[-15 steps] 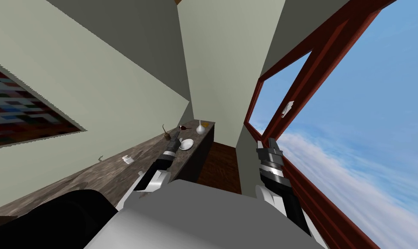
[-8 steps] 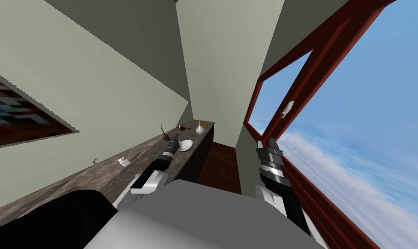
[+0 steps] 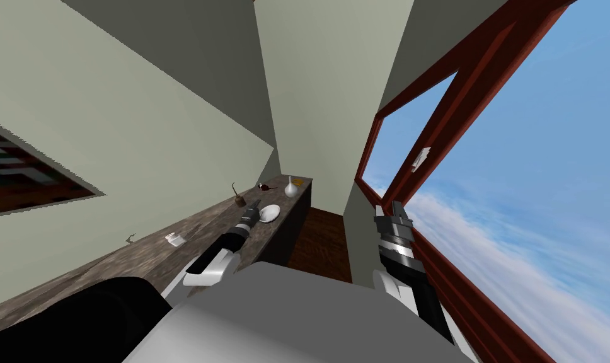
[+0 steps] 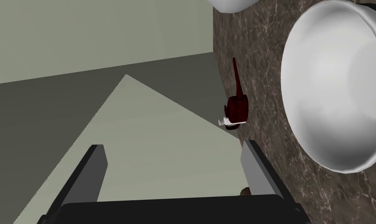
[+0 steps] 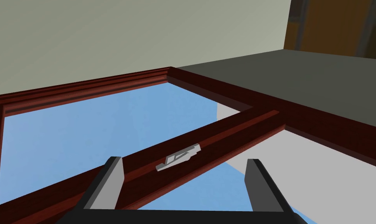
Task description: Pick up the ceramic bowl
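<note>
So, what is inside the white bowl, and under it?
Inside the white bowl only bare white wall shows. It rests on the brown marbled counter; the patch beneath is covered.

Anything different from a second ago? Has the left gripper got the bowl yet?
Mostly my own move: the wall picture and the small white item on the counter slid left in the head view, and my left forearm swung with them. The left gripper is still open beside the white bowl, which lies outside its fingers; nothing is grasped. The right gripper is unchanged, open by the window.
</note>
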Motion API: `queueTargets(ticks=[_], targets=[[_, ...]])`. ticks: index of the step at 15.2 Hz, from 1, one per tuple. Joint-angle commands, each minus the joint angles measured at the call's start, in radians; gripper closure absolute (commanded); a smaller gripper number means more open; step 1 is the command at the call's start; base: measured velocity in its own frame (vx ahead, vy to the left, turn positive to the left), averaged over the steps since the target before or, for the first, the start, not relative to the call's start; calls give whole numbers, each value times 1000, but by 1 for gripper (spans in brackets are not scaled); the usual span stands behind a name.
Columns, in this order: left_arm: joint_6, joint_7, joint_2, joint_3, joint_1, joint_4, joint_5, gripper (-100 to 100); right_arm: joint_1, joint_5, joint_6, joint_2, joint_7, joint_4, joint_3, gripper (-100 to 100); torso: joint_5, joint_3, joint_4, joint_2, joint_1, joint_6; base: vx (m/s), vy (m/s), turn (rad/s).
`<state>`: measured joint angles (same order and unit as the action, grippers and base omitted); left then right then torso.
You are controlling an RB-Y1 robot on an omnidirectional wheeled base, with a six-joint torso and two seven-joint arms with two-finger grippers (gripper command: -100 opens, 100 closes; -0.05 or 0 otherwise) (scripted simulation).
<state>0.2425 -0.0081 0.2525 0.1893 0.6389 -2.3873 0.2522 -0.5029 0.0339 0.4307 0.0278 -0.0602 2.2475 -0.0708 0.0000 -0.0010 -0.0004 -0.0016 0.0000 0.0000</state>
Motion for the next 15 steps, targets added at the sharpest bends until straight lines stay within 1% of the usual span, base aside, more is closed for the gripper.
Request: queueTargets(ticks=[1,3,4,6,7,8,10,11,13,14,15], targets=[[50,13,18,23,13,-4,31,-100,0,0,0,0,0,0,0,0,0,0,0,0,0,0,24,-1,-31],[86,13,18,23,13,-4,31,-100,0,0,0,0,0,0,0,0,0,0,0,-1,0,0,31,1,-25],[110,25,33,43,26,-7,59,-100,0,0,0,0,0,0,0,0,0,0,0,-1,0,0,33,3,-34],[150,25,33,43,26,-7,59,-100,0,0,0,0,0,0,0,0,0,-1,0,-1,0,0,33,4,-27],[155,25,33,43,26,-7,59,-100,0,0,0,0,0,0,0,0,0,0,0,-1,0,0,16,2,0],[186,36,48,63,40,-11,87,-100,0,0,0,0,0,0,0,0,0,0,0,0,0,0,25,1,-34],[225,36,48,63,40,-11,87,-100,0,0,0,0,0,0,0,0,0,0,0,-1,0,0,31,1,-27],[248,48,63,84,53,-15,115,-100,0,0,0,0,0,0,0,0,0,0,0,-1,0,0,40,3,-40],[294,48,63,84,53,-15,115,-100,0,0,0,0,0,0,0,0,0,-1,0,-1,0,0,41,3,-27],[296,48,63,84,53,-15,115,-100,0,0,0,0,0,0,0,0,0,-1,0,-1,0,0,17,1,5],[329,59,78,104,66,-19,144,-100,0,0,0,0,0,0,0,0,0,0,0,0,0,0,27,2,-39]])
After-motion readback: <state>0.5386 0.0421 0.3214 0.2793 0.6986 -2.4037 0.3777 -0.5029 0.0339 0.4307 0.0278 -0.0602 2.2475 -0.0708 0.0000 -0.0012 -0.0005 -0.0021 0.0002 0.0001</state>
